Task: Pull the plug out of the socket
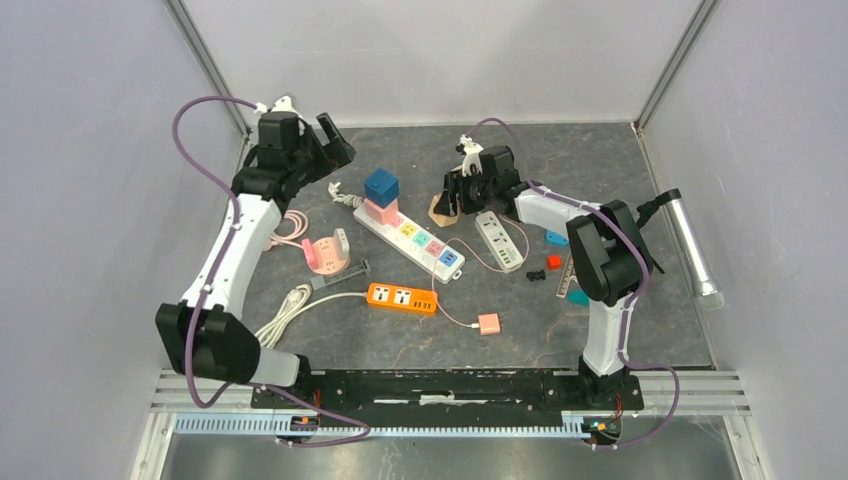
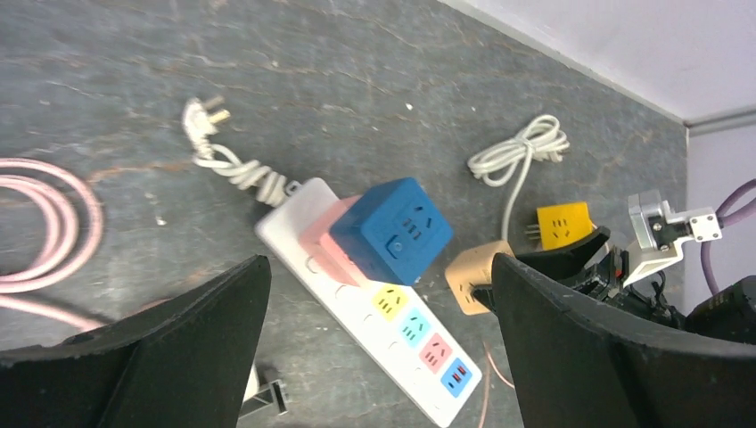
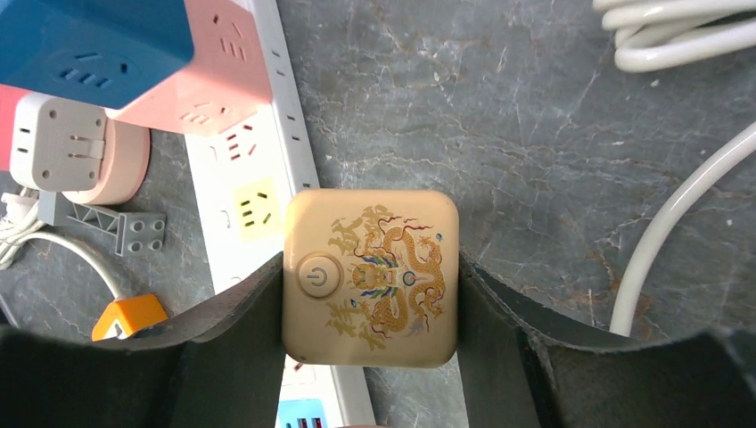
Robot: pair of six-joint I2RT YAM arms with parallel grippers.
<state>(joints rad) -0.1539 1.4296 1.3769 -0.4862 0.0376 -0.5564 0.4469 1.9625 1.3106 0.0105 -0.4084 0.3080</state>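
Note:
My right gripper (image 1: 452, 197) is shut on a beige cube plug (image 1: 440, 209) with a gold dragon print and a power button (image 3: 370, 276); its fingers (image 3: 227, 348) press both sides. The plug is apart from the white power strip (image 1: 412, 236), held just to the right of it. In the left wrist view the plug (image 2: 472, 272) hangs beside the strip (image 2: 392, 343). A blue cube (image 1: 381, 186) sits on a pink cube (image 1: 380, 211), plugged into the strip's far end. My left gripper (image 1: 338, 140) is open and empty, up left of the strip (image 2: 379, 265).
A second white strip (image 1: 500, 240), an orange strip (image 1: 402, 298), a pink round socket (image 1: 328, 252), a small pink cube (image 1: 488, 323) and small red and teal pieces lie around. A silver cylinder (image 1: 693, 250) lies at the right wall. A yellow cube with white cable (image 2: 563, 223) lies behind.

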